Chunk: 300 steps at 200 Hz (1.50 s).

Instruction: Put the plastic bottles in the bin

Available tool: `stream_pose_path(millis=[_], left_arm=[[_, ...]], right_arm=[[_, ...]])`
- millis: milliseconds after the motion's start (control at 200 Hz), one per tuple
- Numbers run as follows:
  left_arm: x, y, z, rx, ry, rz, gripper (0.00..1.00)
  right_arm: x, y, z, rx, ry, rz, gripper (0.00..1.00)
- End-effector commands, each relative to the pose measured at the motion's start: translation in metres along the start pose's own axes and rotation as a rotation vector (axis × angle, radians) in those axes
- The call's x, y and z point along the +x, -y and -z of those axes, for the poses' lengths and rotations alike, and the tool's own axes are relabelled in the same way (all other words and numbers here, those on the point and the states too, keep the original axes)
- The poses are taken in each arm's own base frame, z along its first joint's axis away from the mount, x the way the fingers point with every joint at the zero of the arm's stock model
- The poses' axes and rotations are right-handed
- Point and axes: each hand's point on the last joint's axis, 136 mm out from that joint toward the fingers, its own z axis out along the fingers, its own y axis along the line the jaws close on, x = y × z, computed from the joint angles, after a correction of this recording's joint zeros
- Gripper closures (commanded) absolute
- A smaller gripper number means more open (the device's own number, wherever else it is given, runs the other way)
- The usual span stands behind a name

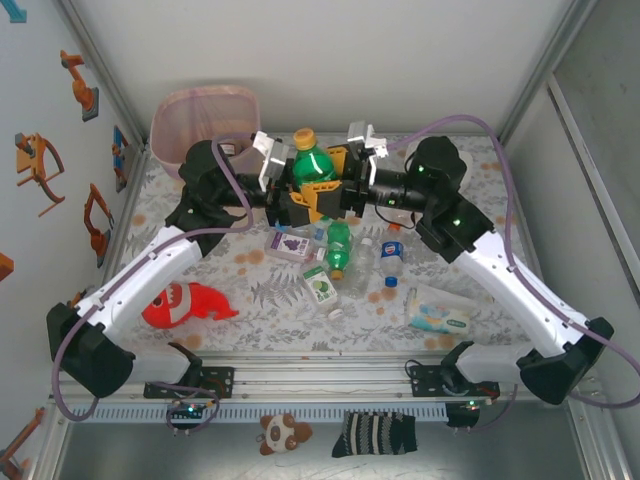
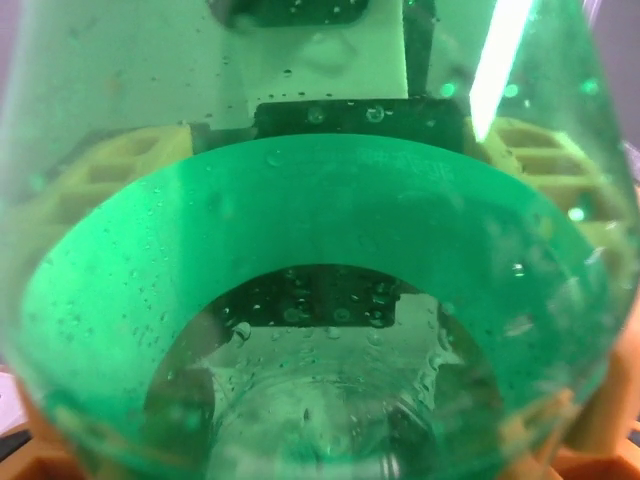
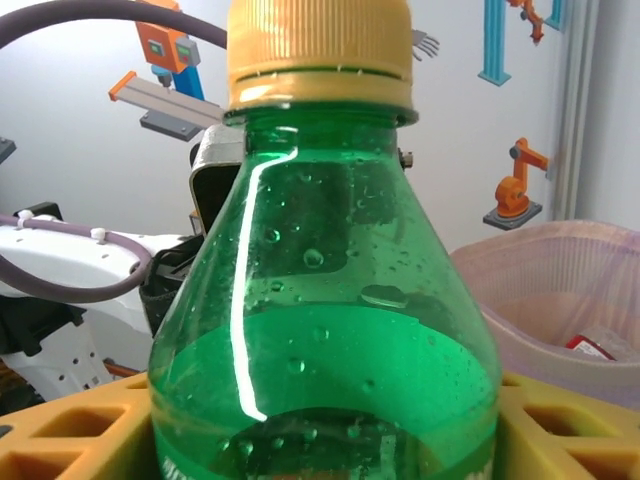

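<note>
left gripper (image 1: 303, 186): closed on the green bottle (image 1: 313, 163) from the left, yellow fingers (image 2: 110, 165) seen through the plastic on both sides.
right gripper (image 1: 335, 172): opening to let go of the same bottle from the right, yellow fingers (image 3: 575, 430) beside its lower body.
green bottle: upright, orange-yellow cap (image 3: 320, 50) on top, held above the counter (image 1: 260, 312) by the left gripper.
bin (image 1: 200, 93): at the far left corner, behind the left arm, near the held bottle.
other bottles: a green one (image 1: 338, 247) and a clear blue-labelled one (image 1: 392, 258) lie on the counter just below the grippers.
nearby: red plush fish (image 1: 185, 303) at front left, pale wipes pack (image 1: 438, 310) at front right.
</note>
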Motion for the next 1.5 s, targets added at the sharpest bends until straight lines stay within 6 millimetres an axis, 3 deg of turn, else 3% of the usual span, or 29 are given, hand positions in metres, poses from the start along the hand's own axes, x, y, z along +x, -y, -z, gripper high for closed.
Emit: stream_pose_path(millis=[0,265,511,676,826,1041,1497], left_arm=[[-0.019,0.01,0.004,-0.004,0.02,-0.091,0.54],[-0.017,-0.006,0.01,-0.082,0.011,-0.071,0.58],[-0.011,-0.063,0.032,-0.398,-0.014,0.005,0.63],[-0.005,-0.122,0.077,-0.788,-0.046,0.114,0.63],[-0.002,-0.153,0.125,-1.027,-0.05,0.223,0.67],[-0.002,-0.175,0.178,-1.217,-0.093,0.287,0.67],[0.021,-0.209,0.292,-1.544,-0.32,0.336,0.67]], right_arm=[[-0.025,-0.01,0.017,0.046,0.051,0.069,0.3],[-0.021,-0.014,0.039,0.134,0.014,0.114,0.26],[-0.021,-0.013,0.056,0.219,0.004,0.152,0.26],[-0.021,-0.011,0.059,0.244,0.003,0.159,0.26],[-0.021,-0.01,0.06,0.249,0.0,0.154,0.26],[-0.018,-0.009,0.059,0.251,-0.008,0.145,0.26],[-0.009,-0.003,0.058,0.267,-0.033,0.125,0.27]])
